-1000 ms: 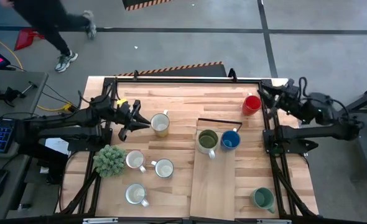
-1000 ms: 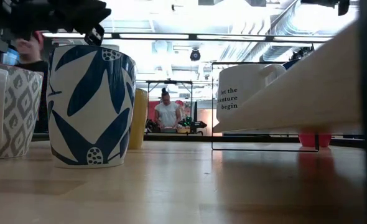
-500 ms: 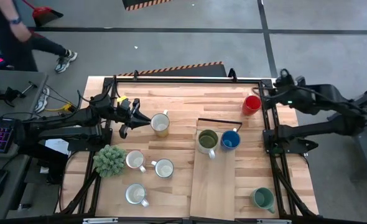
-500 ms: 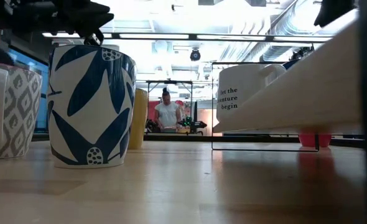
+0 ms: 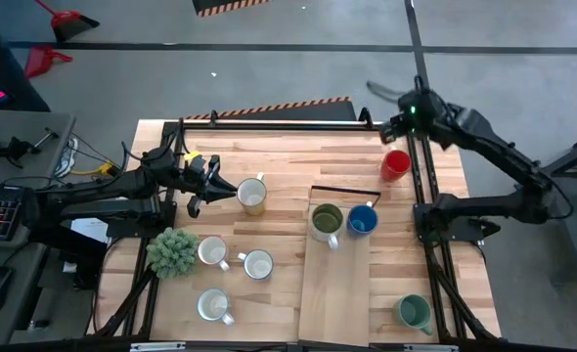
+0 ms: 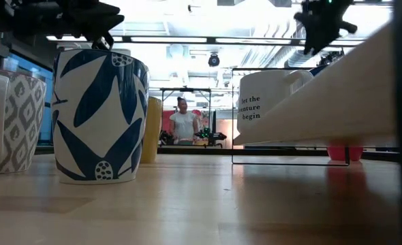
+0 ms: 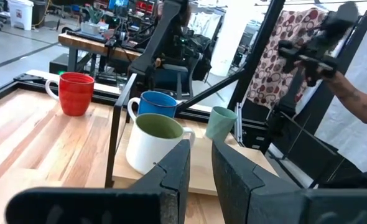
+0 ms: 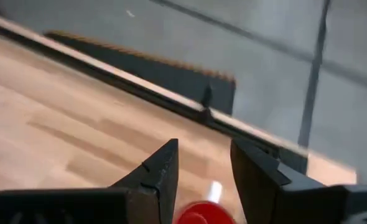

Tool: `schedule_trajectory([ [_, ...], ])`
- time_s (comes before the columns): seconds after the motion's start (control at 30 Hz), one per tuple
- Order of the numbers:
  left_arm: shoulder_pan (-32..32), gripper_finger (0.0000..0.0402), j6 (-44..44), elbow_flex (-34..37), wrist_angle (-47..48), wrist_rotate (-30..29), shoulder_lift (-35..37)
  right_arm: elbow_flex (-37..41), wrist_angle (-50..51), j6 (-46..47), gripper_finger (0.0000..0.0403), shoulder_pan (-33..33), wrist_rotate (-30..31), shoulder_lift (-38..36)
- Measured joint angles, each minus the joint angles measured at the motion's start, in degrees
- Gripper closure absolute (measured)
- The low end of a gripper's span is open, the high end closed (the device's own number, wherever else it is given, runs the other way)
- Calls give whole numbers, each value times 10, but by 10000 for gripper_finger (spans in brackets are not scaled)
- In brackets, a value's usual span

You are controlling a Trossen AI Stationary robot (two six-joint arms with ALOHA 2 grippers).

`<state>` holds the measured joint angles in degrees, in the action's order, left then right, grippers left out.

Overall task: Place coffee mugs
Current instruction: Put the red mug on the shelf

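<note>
Left gripper: the left gripper (image 5: 228, 190) sits over the table's left half, pointing right at the cream mug. In its wrist view the fingers (image 7: 174, 177) stand a little apart with only a narrow gap, nothing between them.

Right gripper: the right gripper (image 5: 378, 90) is up near the far right corner of the table (image 5: 279, 156), hanging above the red mug. The fingers (image 8: 162, 171) are spread apart and empty, and the mug's rim peeks up in the gap.

Red mug: the red mug (image 5: 396, 163) stands upright on the bare table by the far right edge, well apart from the rest.

Cream mug: the cream mug (image 5: 252, 196) with a yellowish outside sits just beside the left gripper's tips. They don't touch.

On the board: the olive green mug (image 5: 327, 222) and blue mug (image 5: 362, 219) stand side by side at the far end of the raised wooden board (image 5: 333, 293).

Teal mug: the teal green mug (image 5: 414, 312) is alone at the near right corner.

White mugs: three white mugs (image 5: 212, 251) (image 5: 257, 264) (image 5: 213, 305) cluster at the near left, all upright.

Plant: the bushy green plant (image 5: 173, 251) is just beside the nearest of those white mugs.

Background: a person (image 6: 183, 124) stands far off in the room behind.
</note>
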<state>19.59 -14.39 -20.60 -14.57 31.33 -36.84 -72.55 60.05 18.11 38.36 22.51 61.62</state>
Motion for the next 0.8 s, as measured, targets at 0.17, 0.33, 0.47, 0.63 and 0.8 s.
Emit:
schedule_trajectory([
  [0.17,0,344,0,0,3,15,0,0,59,-7,277,131,-163,37],
  [0.33,0,344,0,0,3,40,0,0,114,-21,277,161,-165,70],
  [0.47,0,344,0,0,3,40,0,17,134,-27,276,149,-166,90],
  [0.63,0,344,0,0,2,40,0,82,93,-31,253,106,-186,97],
  [0.8,0,344,0,0,2,40,0,136,33,-10,222,76,-198,97],
])
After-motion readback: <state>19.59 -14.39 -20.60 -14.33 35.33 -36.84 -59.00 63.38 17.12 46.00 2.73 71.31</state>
